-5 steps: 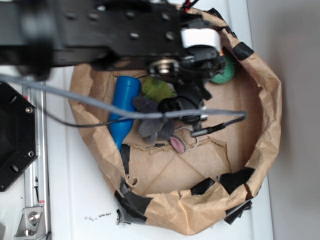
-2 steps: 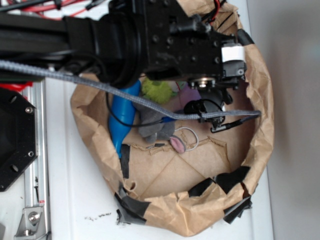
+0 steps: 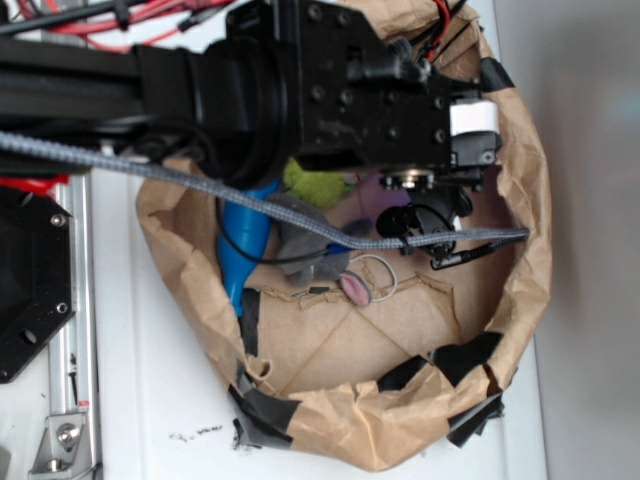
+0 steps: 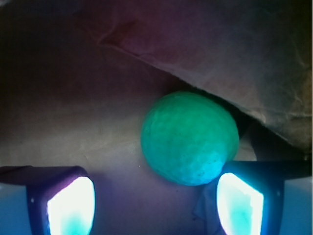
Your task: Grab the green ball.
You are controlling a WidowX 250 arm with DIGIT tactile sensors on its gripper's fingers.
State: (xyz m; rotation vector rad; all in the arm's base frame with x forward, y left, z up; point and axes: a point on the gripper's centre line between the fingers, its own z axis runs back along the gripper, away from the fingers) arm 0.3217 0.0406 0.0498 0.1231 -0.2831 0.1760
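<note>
The step in hand looks like the final approach before the grasp. In the wrist view the green ball (image 4: 190,138) sits a little right of centre, tucked under a fold of the brown paper wall (image 4: 230,63) that slants across the upper right of the frame. The pincer (image 4: 155,200) stands wide and holds nothing, its 2 glowing fingertips (image 4: 72,205) low at the left and right of the frame. The ball is off-centre between them: the right fingertip is just beside the ball's lower right edge or overlapping it (contact cannot be told), while the left one stands well apart.

In the exterior view the ball is hidden under the black arm (image 3: 330,90), which reaches into the upper right of the taped paper basket (image 3: 520,300) on the white counter (image 3: 150,400).

The next move, as I judge it, calls for a small shift toward the right of the wrist frame, then an advance and a close. Room is tight there, since the overhanging paper crowds the ball's top and right side; the left side lies open. The blue bottle (image 3: 240,250) and lime plush toy (image 3: 315,185) lie well clear.
</note>
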